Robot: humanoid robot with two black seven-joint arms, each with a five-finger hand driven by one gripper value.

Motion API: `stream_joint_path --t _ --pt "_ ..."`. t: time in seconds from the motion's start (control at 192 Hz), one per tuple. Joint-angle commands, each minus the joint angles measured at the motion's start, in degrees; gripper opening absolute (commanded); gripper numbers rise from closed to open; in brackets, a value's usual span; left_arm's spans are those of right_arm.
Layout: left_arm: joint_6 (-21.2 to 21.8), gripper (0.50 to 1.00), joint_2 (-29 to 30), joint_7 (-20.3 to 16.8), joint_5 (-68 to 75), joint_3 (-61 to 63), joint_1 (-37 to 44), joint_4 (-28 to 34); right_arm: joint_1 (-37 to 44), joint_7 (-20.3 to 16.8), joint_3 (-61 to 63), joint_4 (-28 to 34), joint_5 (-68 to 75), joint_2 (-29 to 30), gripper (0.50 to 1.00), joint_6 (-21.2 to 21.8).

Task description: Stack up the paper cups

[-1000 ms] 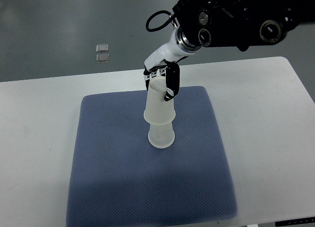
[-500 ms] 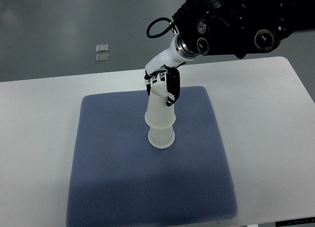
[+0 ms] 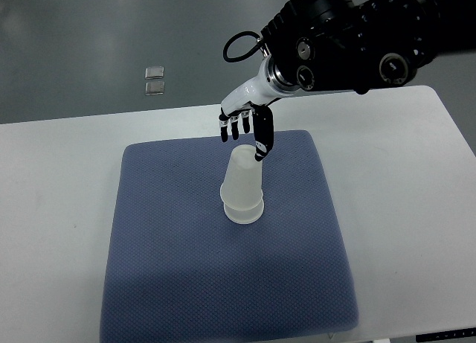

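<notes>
Two white paper cups (image 3: 242,187) stand upside down, one nested over the other, near the middle of the blue mat (image 3: 171,261). My right hand (image 3: 244,131) hangs just above and behind the stack, fingers spread and pointing down, holding nothing. It is apart from the top cup. The left arm is out of view.
The mat lies on a white table (image 3: 416,209). Two small clear squares (image 3: 155,79) lie on the grey floor beyond the table's far edge. The dark right arm (image 3: 349,42) reaches in from the upper right.
The hand pushed the upper cup down over the lower one, then let go. The fingers have opened.
</notes>
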Motion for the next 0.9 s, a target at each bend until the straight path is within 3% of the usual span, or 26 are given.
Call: stream_joint_path --t 0.0,0.245,0.458,0.625,0.896 --pt "0.1 1.000 0.0 0.0 0.0 0.0 -0.1 0.0 -0.3 0.1 0.1 0.1 0.0 0.0 0.825 -0.1" --pt "0.2 1.000 0.0 0.0 0.0 0.0 0.0 0.2 -0.5 0.2 0.6 -0.2 0.0 -1.6 0.832 -0.4" --pt "0.2 1.000 0.0 0.0 0.0 0.0 0.0 0.2 -5.4 0.7 7.1 -4.2 8.8 -11.2 0.832 -6.4" --pt "0.2 1.000 0.0 0.0 0.0 0.0 0.0 0.0 -19.8 0.8 20.9 -14.2 12.7 -19.0 0.844 -9.1" --pt "0.2 1.000 0.0 0.0 0.0 0.0 0.0 -0.4 -44.9 0.9 52.1 -25.5 16.6 -22.0 0.844 -11.5"
